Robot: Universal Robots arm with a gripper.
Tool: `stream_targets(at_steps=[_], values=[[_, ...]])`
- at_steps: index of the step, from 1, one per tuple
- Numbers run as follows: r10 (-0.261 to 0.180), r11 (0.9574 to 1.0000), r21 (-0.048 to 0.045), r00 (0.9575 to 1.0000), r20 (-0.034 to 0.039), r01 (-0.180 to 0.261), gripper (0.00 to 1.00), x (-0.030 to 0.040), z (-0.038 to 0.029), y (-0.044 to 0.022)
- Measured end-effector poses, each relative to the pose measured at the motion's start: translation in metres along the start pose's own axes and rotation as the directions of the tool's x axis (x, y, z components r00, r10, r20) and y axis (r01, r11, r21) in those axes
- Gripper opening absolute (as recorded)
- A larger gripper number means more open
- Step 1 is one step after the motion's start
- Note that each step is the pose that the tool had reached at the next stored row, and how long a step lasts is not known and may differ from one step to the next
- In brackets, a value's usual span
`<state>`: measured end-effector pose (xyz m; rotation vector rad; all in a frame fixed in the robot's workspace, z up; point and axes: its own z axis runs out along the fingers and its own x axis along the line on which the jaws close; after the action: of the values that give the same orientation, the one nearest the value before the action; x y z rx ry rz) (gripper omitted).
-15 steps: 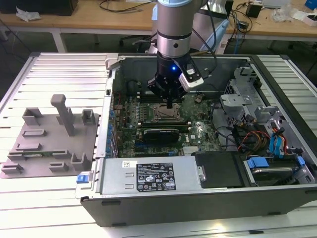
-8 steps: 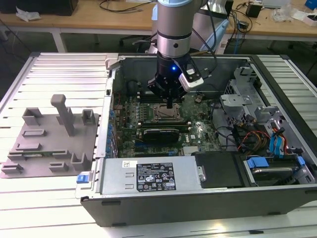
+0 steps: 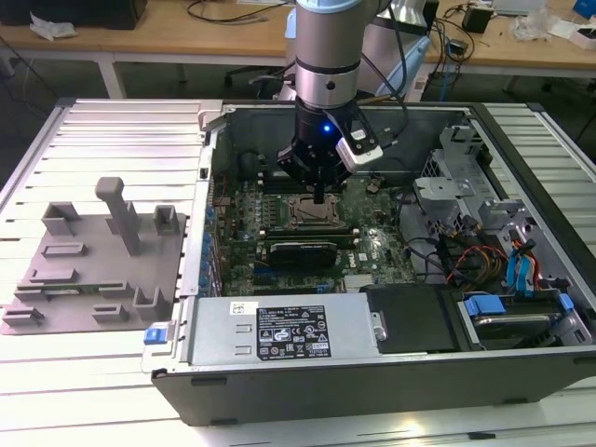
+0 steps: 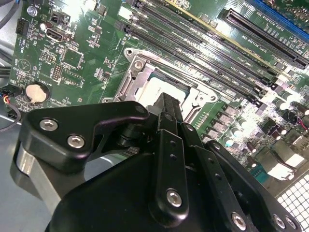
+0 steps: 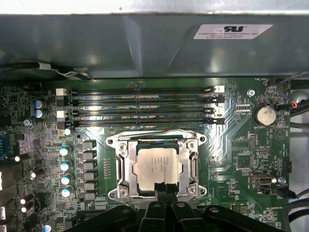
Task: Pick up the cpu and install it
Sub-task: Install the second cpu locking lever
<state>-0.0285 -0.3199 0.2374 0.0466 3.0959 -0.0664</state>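
the gripper (image 5: 164, 189) hung just over the socket frame (image 5: 157, 166), its fingers drawn together, apparently holding nothing, though their tips were partly hidden. the cpu (image 5: 159, 166) lay flat inside that frame on the motherboard (image 5: 241, 154).

Memory slots (image 5: 145, 106) and socket frame (image 5: 157, 166) hem the hand (image 5: 164, 188).

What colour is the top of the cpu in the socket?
Pale silvery white, seen best in the first wrist view, where the cpu lies inside the metal socket frame.
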Motion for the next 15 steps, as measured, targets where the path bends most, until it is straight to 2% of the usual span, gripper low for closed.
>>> stream_targets(at_steps=[9,15], values=[[0.000,1.0000,0.0002,1.0000,-0.0001,0.000,0.11,-0.0002,0.0002,-0.0071],[0.000,1.0000,0.0002,1.0000,-0.0001,0.000,0.11,-0.0004,0.0006,-0.0155]])
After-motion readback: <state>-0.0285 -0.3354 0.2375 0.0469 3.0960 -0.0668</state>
